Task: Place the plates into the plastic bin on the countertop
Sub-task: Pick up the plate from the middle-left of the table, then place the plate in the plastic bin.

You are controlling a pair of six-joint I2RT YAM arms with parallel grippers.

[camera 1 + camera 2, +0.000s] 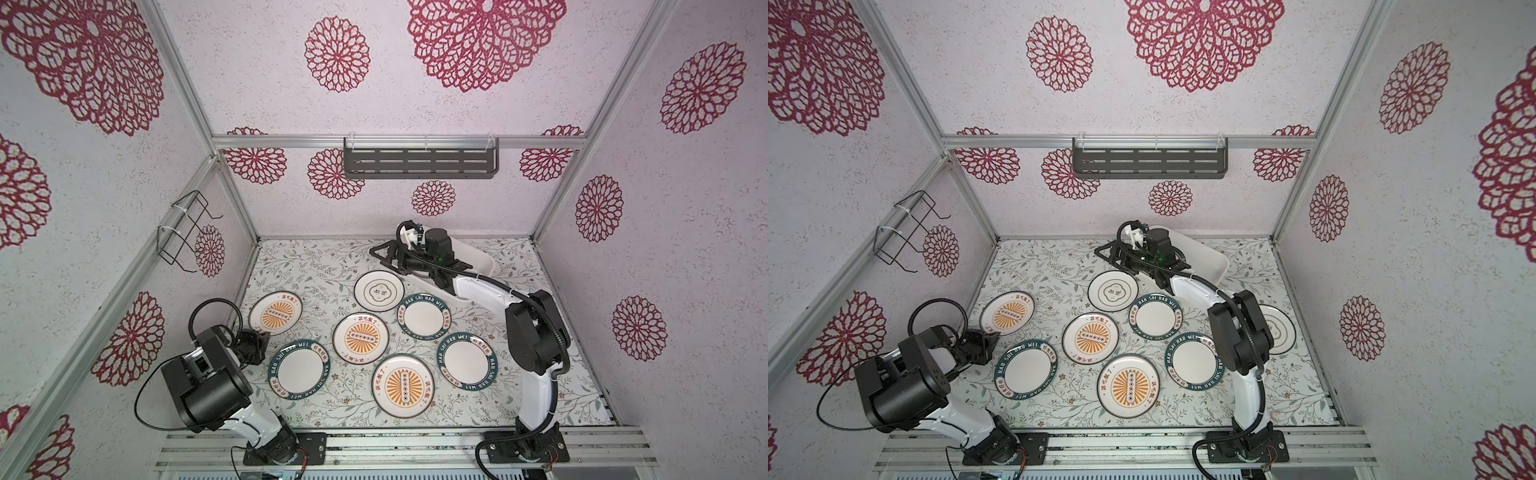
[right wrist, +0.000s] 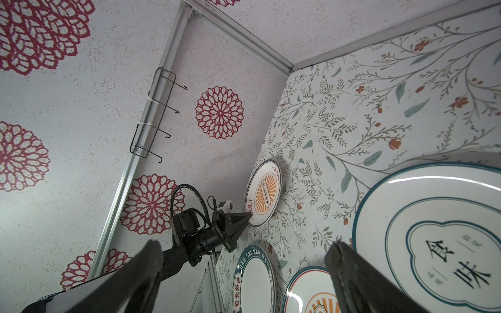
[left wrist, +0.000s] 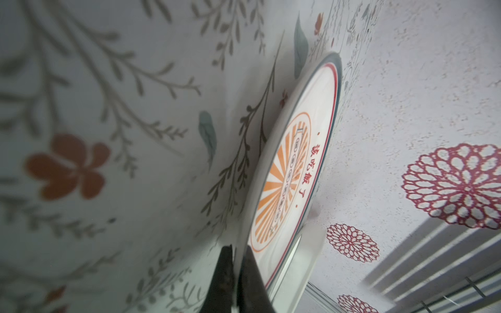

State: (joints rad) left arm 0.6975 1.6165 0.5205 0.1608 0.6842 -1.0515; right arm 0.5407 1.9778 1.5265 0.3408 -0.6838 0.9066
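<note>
Now, start with the plastic bin (image 1: 1210,259): it sits toward the upper right of the tabletop (image 1: 316,270), and your right arm lies across most of it. The strip of its floor that shows is bare white; what lies under the arm you cannot tell.

Outside it, eight plates (image 1: 360,338) lie on the tabletop. Seven form a loose cluster across the middle of the frame: three with orange sunburst centres, three with teal lettered rims, and a clover plate (image 1: 379,291) just beside the bin's left end. An eighth, ringed plate (image 1: 1283,328) shows at centre right, half hidden behind the right arm's elbow.

Your left pincer (image 1: 264,334), at lower left, is closed on the rim of the leftmost sunburst plate (image 1: 275,318); the left wrist view shows its fingers (image 3: 223,271) nipped on that rim. Your right pincer (image 1: 386,259) hangs at the bin's left end, above the clover plate in the frame, its jaws spread wide with nothing between them.

The tabletop is pale, printed with grey-green vines and small orange flowers. The walls (image 1: 249,83) carry red floral medallions. A dark slotted shelf (image 1: 419,164) hangs at upper centre, a black wire rack (image 1: 187,232) at centre left, and aluminium rails (image 1: 399,142) frame the corners.
</note>
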